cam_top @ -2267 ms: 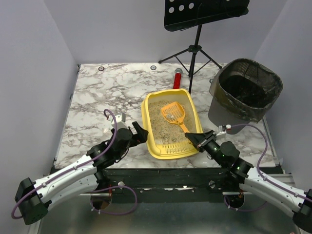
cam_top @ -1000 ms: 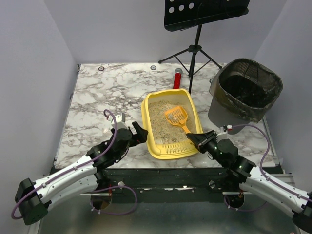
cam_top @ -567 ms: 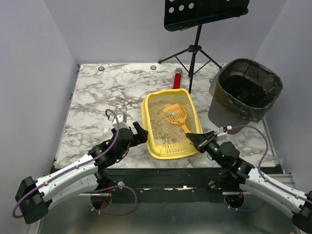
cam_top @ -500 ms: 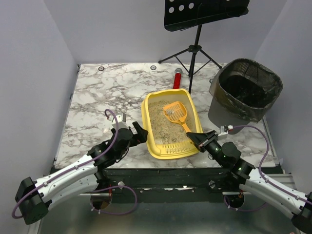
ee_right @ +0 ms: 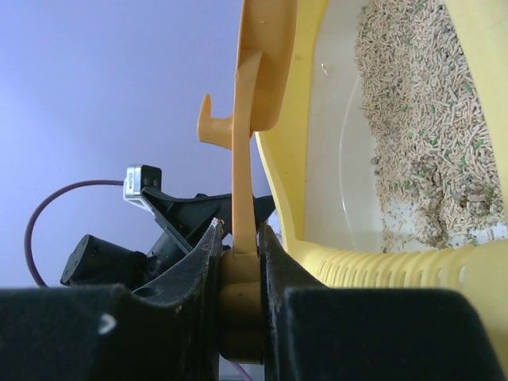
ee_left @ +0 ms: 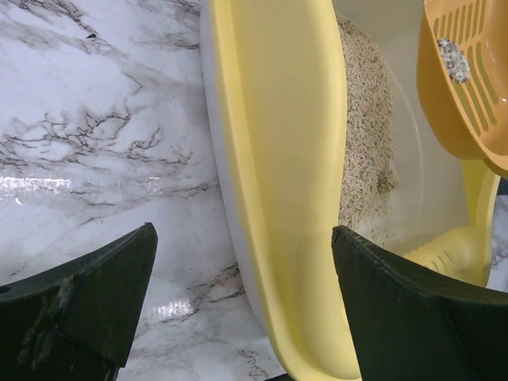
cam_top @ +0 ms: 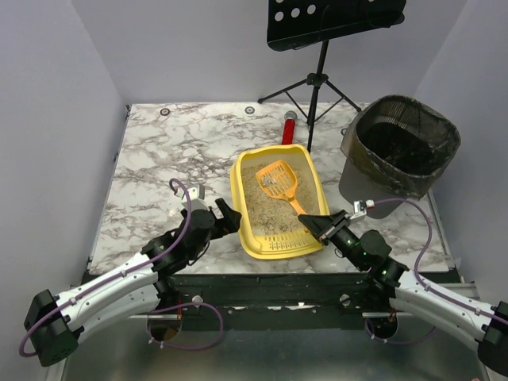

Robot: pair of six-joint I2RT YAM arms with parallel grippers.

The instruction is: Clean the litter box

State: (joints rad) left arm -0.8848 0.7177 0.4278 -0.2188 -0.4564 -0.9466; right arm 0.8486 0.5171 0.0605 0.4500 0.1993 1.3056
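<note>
Where marble table (cam_top: pixel 159 151) meets grey walls (cam_top: pixel 55 95) | right jaws clamp scoop (cam_top: pixel 278 178) | left jaws wide

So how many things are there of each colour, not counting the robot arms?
Yellow: 1, the litter box
Orange: 1, the scoop
Black: 2, the mesh bin and the music stand
Red: 1, a small tube
Total: 5

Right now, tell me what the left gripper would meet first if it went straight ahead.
The left gripper would meet the litter box: its side wall runs between the open jaws; depth unclear.
</note>
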